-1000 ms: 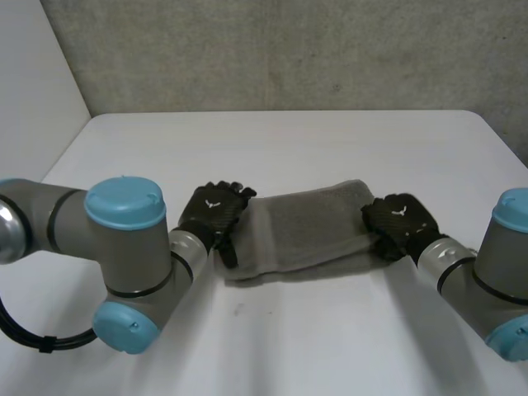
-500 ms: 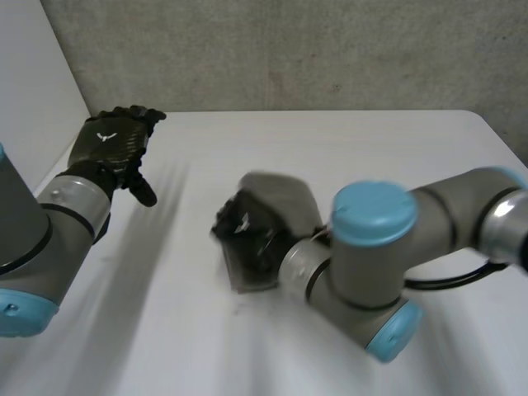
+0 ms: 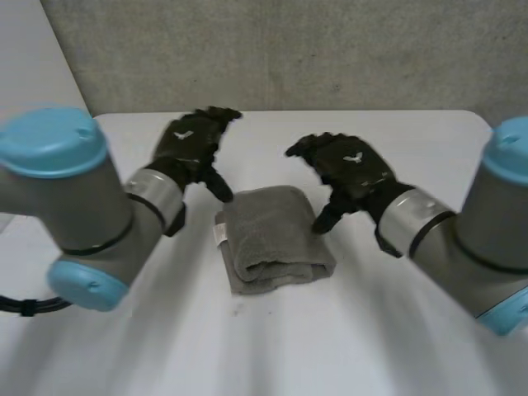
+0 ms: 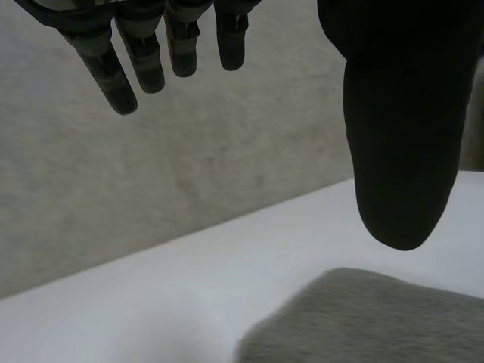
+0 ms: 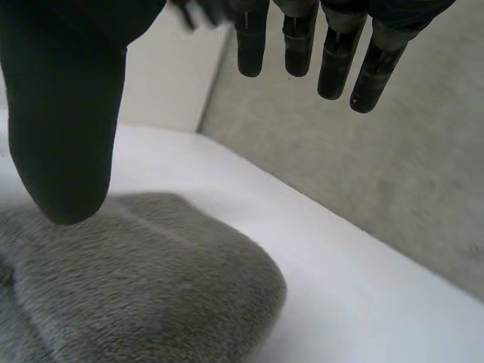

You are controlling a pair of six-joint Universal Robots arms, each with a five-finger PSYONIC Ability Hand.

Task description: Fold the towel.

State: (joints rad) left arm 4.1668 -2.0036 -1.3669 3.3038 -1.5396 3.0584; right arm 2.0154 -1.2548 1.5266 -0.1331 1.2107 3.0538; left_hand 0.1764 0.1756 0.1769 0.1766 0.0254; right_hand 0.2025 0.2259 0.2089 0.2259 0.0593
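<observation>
One folded grey terry towel [image 3: 276, 239] on one white table [image 3: 412, 140]; two black robot hands, left hand [image 3: 188, 144] and right hand [image 3: 346, 169], both empty.
The towel lies in a compact, roughly square bundle at mid-table, with a small white tag [image 3: 219, 235] at its left edge. The left hand hangs over the bundle's far-left corner, fingers straight and spread, thumb pointing down toward the cloth. The right hand mirrors it at the far-right side, fingers extended and apart, thumb tip down by the right edge; I cannot tell whether it touches. Both arms angle inward.

Dim, even, diffuse light across the white table [image 3: 396, 140] and grey wall [image 3: 289, 49].
</observation>
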